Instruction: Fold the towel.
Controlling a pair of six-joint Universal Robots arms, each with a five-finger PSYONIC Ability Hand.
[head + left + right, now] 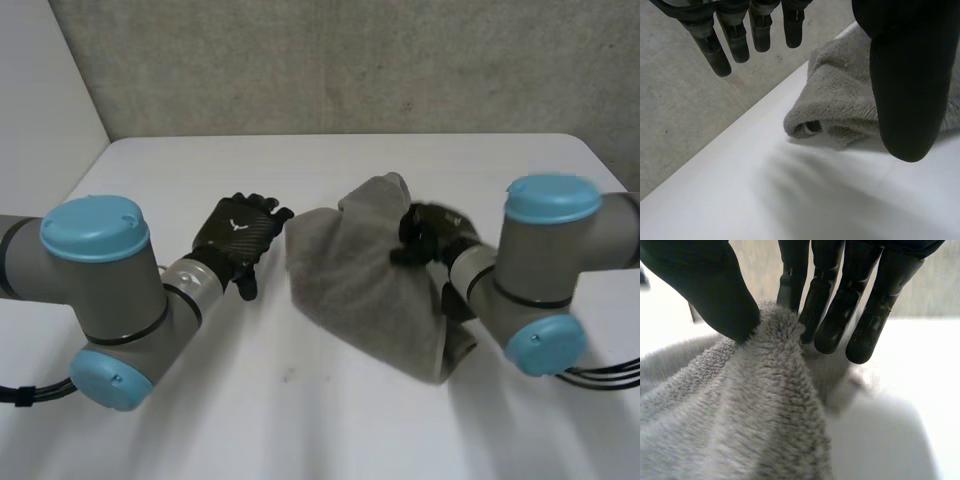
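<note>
Centre frame, a grey terry towel (365, 285), which we judge soft and limp; our right hand (428, 236) pinches its raised fold, left hand (238, 240) beside it spread, empty. Best gripped at corners.

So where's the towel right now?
In the head view the towel lies bunched on the table, right of centre, its raised top pinched by the right hand; the left hand is open just beside its left edge.

towel (360, 290): grey terry cloth, thick fuzzy pile, matt. my left hand (238, 238): black woven-pattern shell on the back, slight sheen. my right hand (705, 285): smooth matt black fingers. table (300, 420): white, smooth, matt. wall (330, 60): rough, grainy grey.
</note>
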